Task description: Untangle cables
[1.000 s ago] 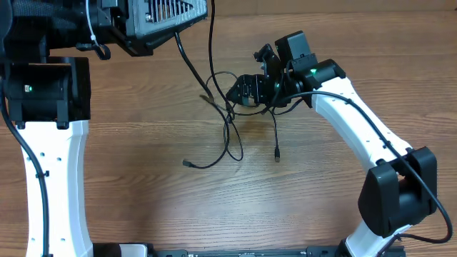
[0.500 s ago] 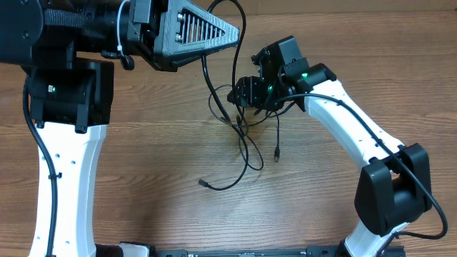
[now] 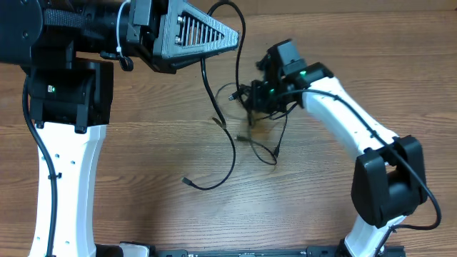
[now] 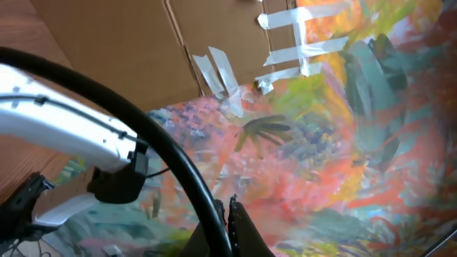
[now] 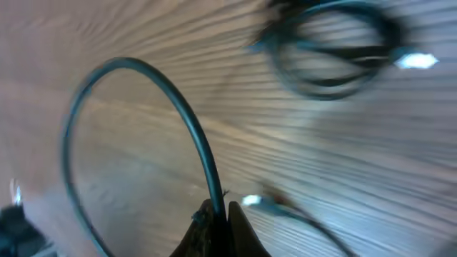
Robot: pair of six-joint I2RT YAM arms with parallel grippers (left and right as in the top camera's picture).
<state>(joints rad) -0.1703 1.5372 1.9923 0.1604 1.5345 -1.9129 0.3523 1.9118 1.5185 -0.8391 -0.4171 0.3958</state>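
Thin black cables (image 3: 233, 158) hang and trail over the middle of the wooden table. One plug end (image 3: 187, 182) lies loose on the wood. My left gripper (image 3: 236, 35) is raised high above the table, shut on a cable (image 4: 178, 171) that arcs into its jaws. The left gripper (image 4: 227, 227) shows both fingers pressed together on that strand. My right gripper (image 3: 252, 97) is low over the table among the strands. In its wrist view the right gripper (image 5: 218, 223) is shut on a cable (image 5: 193, 135) that loops up and to the left.
A blurred coil of cable (image 5: 332, 53) with a bright plug (image 5: 414, 61) lies on the wood ahead of the right gripper. The right arm's white link (image 3: 343, 121) runs to the table's right front. The left arm's base (image 3: 163, 252) stands at the left.
My right gripper has shut on a cable strand and shifted slightly right. The left arm swung right a second ago and still moves slowly. The hanging strands moved and the loose plug end slid left.
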